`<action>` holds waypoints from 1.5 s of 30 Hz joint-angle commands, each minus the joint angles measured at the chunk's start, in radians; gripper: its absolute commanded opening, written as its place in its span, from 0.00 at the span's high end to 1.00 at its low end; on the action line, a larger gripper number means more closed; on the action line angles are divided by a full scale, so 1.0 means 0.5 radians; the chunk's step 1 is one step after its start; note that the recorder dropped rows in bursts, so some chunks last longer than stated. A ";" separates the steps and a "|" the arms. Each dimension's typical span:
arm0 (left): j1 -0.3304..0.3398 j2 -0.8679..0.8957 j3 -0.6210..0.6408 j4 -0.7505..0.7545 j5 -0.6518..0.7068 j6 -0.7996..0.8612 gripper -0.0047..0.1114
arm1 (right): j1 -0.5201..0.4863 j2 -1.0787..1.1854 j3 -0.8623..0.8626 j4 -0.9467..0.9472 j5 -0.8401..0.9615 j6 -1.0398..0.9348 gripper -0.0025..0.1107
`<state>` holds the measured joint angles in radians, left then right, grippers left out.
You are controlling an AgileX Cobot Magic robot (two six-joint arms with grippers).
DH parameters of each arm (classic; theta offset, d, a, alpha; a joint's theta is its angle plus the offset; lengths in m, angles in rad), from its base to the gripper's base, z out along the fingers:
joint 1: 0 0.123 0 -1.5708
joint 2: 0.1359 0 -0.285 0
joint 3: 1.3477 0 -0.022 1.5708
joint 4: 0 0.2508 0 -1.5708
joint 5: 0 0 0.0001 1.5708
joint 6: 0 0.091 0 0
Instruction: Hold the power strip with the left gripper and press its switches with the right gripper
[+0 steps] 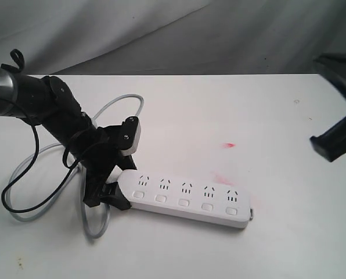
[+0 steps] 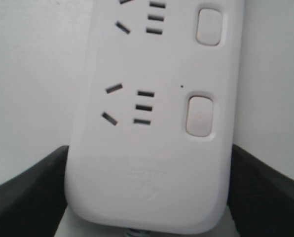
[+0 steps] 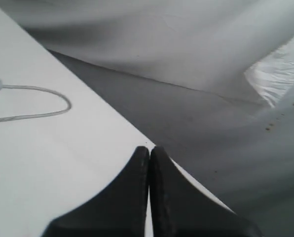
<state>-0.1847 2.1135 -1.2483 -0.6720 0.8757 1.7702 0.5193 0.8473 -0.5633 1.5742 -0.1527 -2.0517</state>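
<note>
I have the long white plastic power strip (image 1: 187,197) lying flat on the white table (image 1: 248,104), sockets up, running from near the table's middle toward the left arm, with its grey cord (image 1: 97,226) looping away behind that arm. The left gripper (image 1: 109,195) sits at the cord end. In the left wrist view its black fingers (image 2: 28,197) flank the rounded end of the strip on both long sides and appear to touch it, so I read the jaws as closed across the narrow width, holding the strip. The right gripper (image 3: 149,163) is well apart, near the table's far right edge, fingertips pressed together with nothing between them. I judge the strip to be light, stiff and hollow, with a smooth shell that would slide easily on this tabletop. A clamp across the width at the cord end suits it, though a push on the farthest button could swing or tip the free end. The five small white rounded-square switches (image 1: 184,202) run along the near edge, one per socket, and probably need a firm, straight-down click. The limp cord should give little resistance. I see no containers anywhere, only faint red marks (image 1: 230,145) on the table.
</note>
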 commanded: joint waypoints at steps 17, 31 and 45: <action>-0.010 0.010 -0.003 -0.006 0.029 -0.009 0.53 | -0.782 -0.992 0.597 0.005 0.305 0.002 0.98; -0.010 0.010 -0.003 -0.006 0.029 -0.012 0.53 | -0.782 -0.988 0.614 0.279 0.243 -0.143 0.98; -0.010 0.010 -0.003 -0.006 0.029 -0.012 0.53 | -0.782 -0.988 0.622 -0.919 0.051 1.170 0.98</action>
<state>-0.1847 2.1135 -1.2483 -0.6737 0.8757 1.7702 0.1349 0.3587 -0.2591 1.4786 -0.1252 -1.8272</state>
